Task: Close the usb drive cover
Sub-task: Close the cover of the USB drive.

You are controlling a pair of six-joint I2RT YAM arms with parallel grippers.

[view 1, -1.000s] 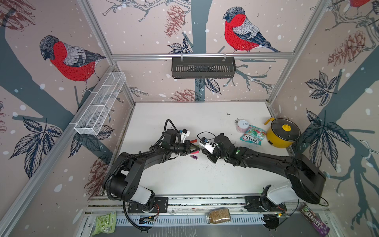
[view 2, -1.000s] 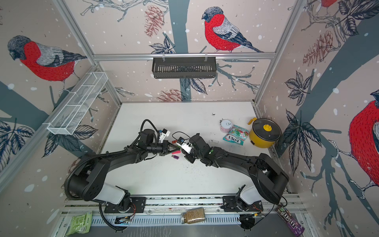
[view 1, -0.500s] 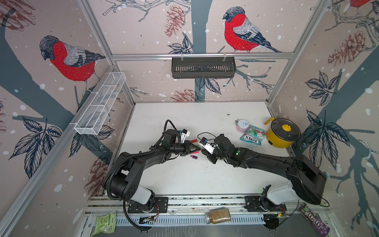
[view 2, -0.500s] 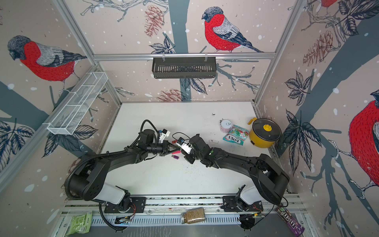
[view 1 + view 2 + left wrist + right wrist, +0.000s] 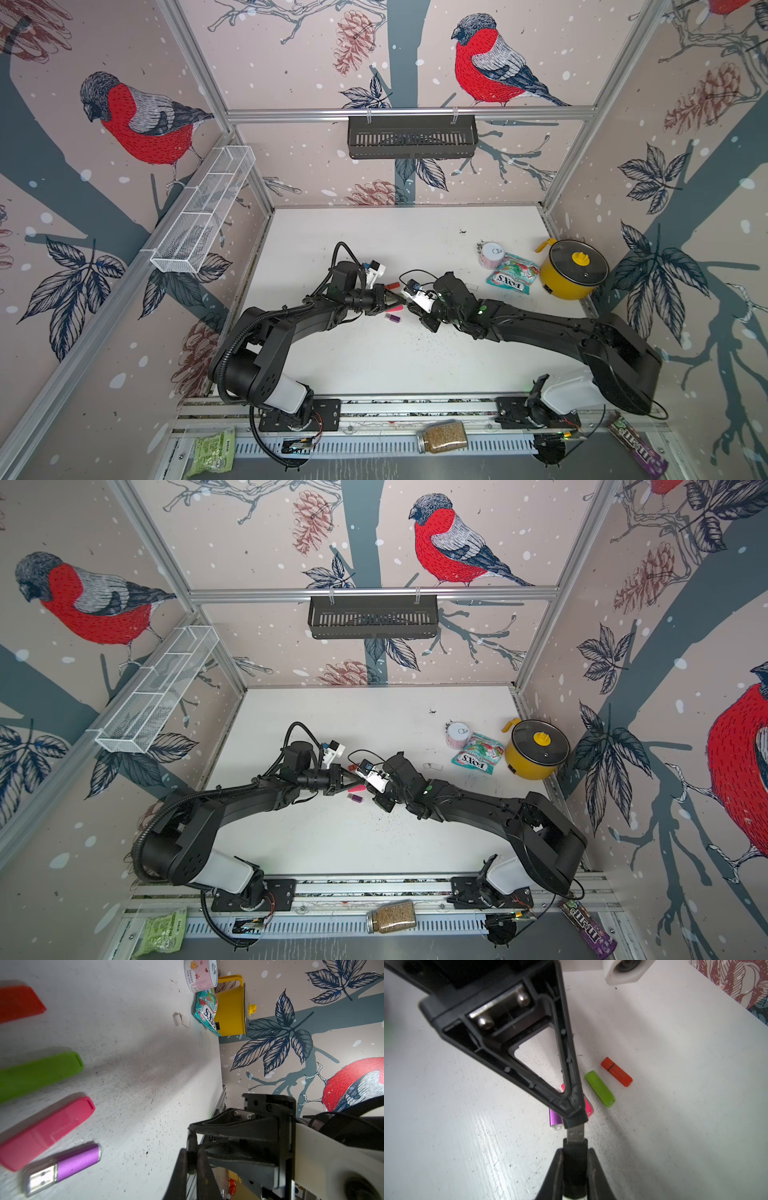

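My right gripper is clamped tight on the black usb drive, and my left gripper is pinching its cover, mid-table between my arms. The plug is right at the cover mouth, so I'd keep both dead straight and push slowly.

A robot lab test cell: a white counter boxed in by aluminium framing and bird-print wall panels. A left arm and a right arm are bolted to a slotted rail along the frame's lower edge.
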